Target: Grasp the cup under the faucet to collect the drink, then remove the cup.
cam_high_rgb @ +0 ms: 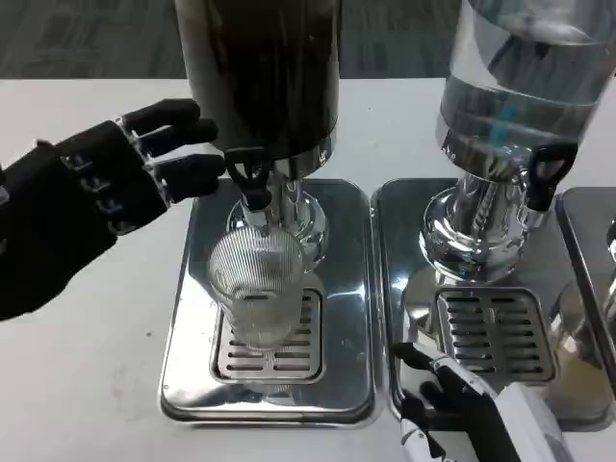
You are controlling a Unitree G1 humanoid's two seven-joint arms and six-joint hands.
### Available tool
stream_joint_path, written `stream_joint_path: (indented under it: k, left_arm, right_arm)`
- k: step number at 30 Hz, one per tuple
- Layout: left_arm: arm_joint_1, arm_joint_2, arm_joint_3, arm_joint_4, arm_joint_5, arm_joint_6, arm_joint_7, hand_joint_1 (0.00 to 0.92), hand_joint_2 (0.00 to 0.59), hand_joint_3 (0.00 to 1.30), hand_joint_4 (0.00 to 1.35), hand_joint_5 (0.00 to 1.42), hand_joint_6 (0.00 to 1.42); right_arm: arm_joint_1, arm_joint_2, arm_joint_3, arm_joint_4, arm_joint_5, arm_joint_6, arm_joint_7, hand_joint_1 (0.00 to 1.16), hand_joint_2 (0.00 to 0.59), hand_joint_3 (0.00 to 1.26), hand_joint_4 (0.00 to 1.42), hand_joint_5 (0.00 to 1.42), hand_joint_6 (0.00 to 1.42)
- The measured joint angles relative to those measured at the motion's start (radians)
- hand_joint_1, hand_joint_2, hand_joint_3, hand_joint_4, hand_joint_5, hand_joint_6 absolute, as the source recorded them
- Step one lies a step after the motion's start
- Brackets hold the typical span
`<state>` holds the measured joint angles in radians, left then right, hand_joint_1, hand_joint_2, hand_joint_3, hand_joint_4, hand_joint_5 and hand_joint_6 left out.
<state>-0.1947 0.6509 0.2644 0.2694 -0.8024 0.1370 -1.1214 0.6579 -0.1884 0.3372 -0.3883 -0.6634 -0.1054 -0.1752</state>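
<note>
The ribbed clear glass cup (pixel 255 294) stands upright on the steel drip grate (pixel 269 358), below the black faucet (pixel 249 181). The left hand (pixel 115 183), fingers apart and empty, is nearer; the cup lies at its four o'clock. The right hand (pixel 462 409) rests with loose fingers, holding nothing.

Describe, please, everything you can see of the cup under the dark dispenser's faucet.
The cup is clear ribbed glass or plastic, standing upright on the slotted drip grate of the steel tray, directly below the black faucet. No liquid level is discernible inside. Neither hand touches it; the left hand hovers beside the faucet, fingers apart.
</note>
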Motion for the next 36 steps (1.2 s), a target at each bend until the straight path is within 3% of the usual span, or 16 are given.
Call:
stream_joint_path:
  k: [8, 36]
  left_arm:
    - [-0.035, -0.002, 0.015, 0.008, 0.029, 0.052, -0.024, 0.0, 0.05, 0.23, 0.14, 0.2, 0.14]
    - [-0.099, -0.003, 0.065, 0.026, 0.066, 0.071, -0.062, 0.0, 0.056, 0.26, 0.14, 0.18, 0.12]
  right_arm:
    - [0.0, 0.017, 0.002, 0.009, 0.0, 0.0, -0.015, 0.48, 0.539, 0.24, 0.22, 0.17, 0.23]
    - [-0.014, 0.034, 0.018, 0.041, 0.001, -0.007, -0.04, 0.49, 0.538, 0.24, 0.22, 0.17, 0.23]
